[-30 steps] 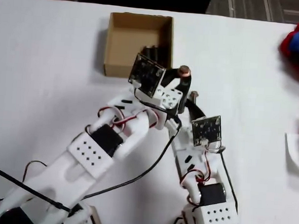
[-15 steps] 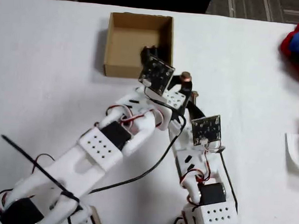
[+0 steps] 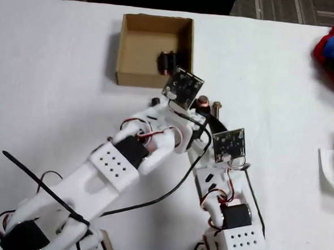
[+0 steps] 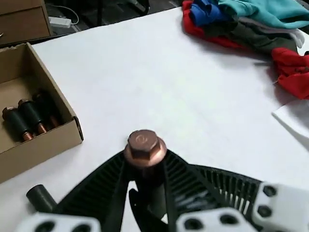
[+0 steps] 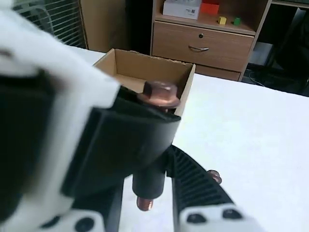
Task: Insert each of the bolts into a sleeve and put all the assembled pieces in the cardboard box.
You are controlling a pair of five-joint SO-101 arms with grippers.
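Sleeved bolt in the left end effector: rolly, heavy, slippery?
Probably rolls if laid down: the sleeve is round, though the bolt has a hex head that may stop it. Likely heavy for its size; the bolt looks solid metal. Slipping seems unlikely while the left end effector grips under the head.

On the white table (image 3: 55,95) we see the cardboard box (image 3: 136,78) holding dark assembled pieces (image 3: 168,60), the left arm (image 3: 113,164) and right arm (image 3: 234,237) meeting just beside its near corner, a copper-headed bolt (image 3: 202,101) upright between their tips, and coloured cloth (image 3: 333,44) well apart.
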